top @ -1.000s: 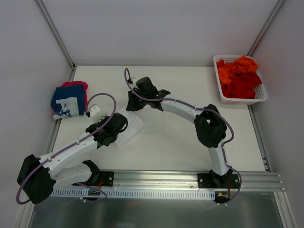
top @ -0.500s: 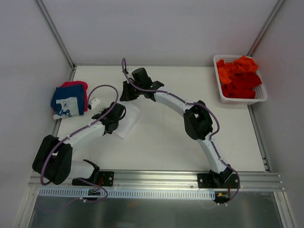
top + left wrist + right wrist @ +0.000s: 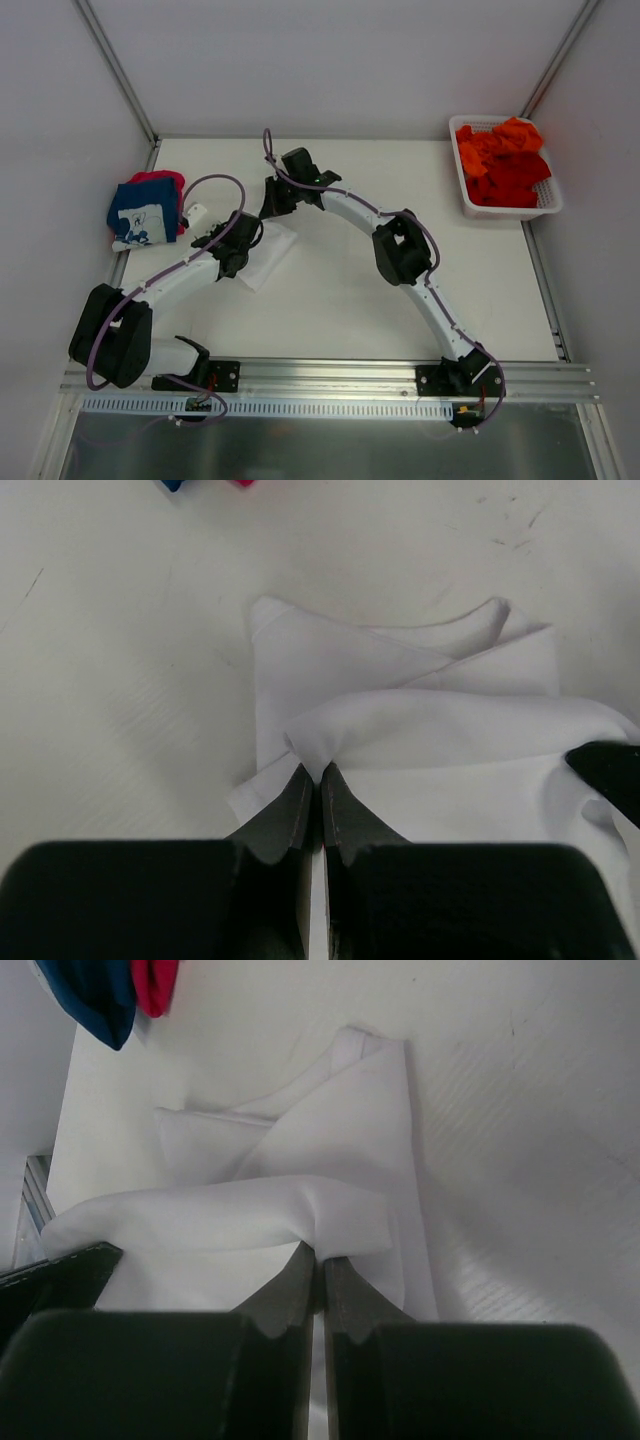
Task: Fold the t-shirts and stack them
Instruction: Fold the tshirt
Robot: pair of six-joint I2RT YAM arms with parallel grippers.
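white t-shirt [image 3: 270, 252] is lying partly folded on the desk [image 3: 340, 300], left of centre, between the two wrists. left gripper [image 3: 312, 780] is pinching a raised fold of it, jaws shut tight on the cloth. right gripper [image 3: 318, 1260] is pinching the same lifted fold from the other side, jaws closed on cloth too. navy t-shirt [image 3: 140, 215] is sitting on a pink-red one [image 3: 165, 180] near the desk's left edge, well apart. orange and red t-shirts [image 3: 505, 160] are lying heaped in the basket [image 3: 510, 212] at the far right corner.

No text can be read anywhere — the white print on the navy t-shirt [image 3: 140, 215], left of frame, is too small to make out.
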